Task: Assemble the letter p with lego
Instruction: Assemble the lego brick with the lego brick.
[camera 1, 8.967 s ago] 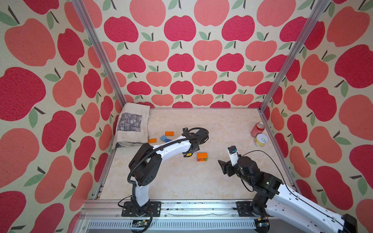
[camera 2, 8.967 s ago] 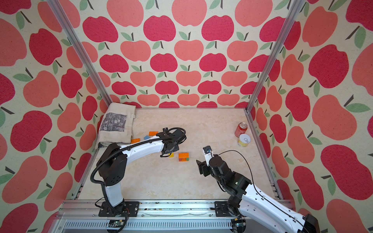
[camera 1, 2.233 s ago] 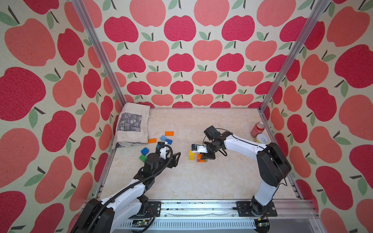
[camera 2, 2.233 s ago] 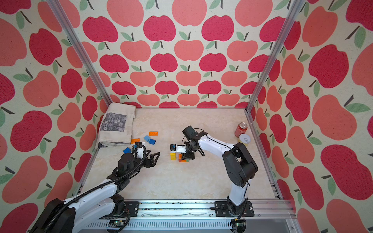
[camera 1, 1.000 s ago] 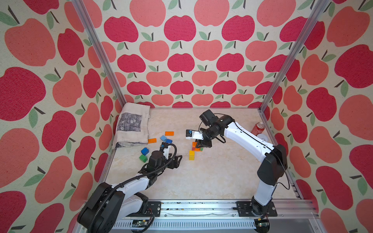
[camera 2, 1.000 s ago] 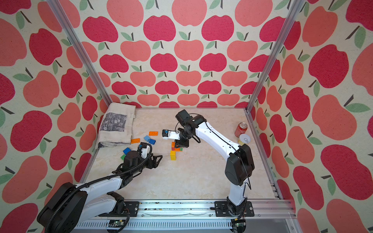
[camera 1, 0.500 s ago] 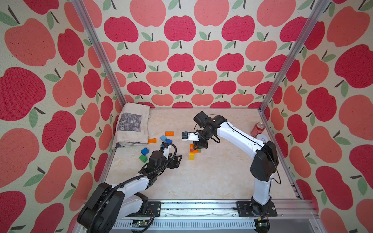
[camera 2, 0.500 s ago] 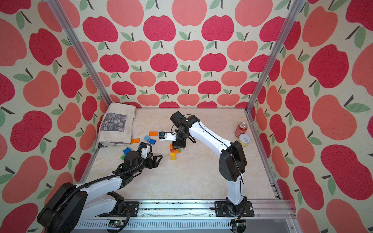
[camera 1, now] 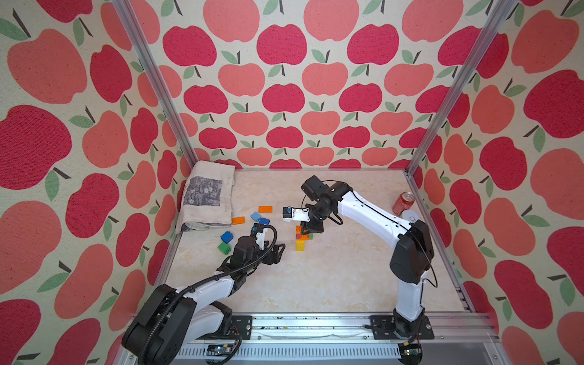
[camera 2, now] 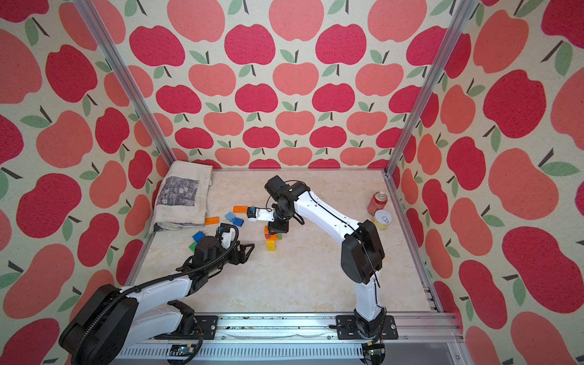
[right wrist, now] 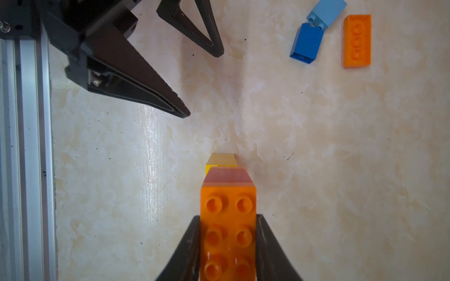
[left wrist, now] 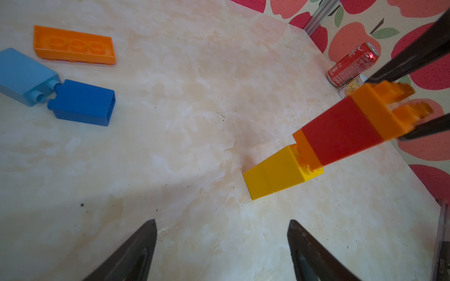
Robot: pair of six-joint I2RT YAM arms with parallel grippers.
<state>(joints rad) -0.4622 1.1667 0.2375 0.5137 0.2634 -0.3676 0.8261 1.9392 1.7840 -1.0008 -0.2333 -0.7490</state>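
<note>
The right gripper pinches the orange top brick of the lego stack. Its jaws are narrow and flat against the brick's walls, a contact its own wrist view shows plainly, while in both top views the arm hides it. The left wrist view gives the stack from the side: a yellow brick at the base on the tabletop, a thin orange plate, a red brick, then the orange brick between the dark right fingers. Only the top views show a bit of green on the stack's right side. The left gripper holds nothing; its jaws are spread wide, low over the table, near the stack and pointing toward it but apart from it. An orange flat brick, a light blue brick and a blue brick lie loose in both wrist views, the two blues end to end. A second orange flat brick, another blue brick and a green brick appear only in the top views, near the folded cloth. A red soda can stands by the right wall, a pale-topped can just beside it.
</note>
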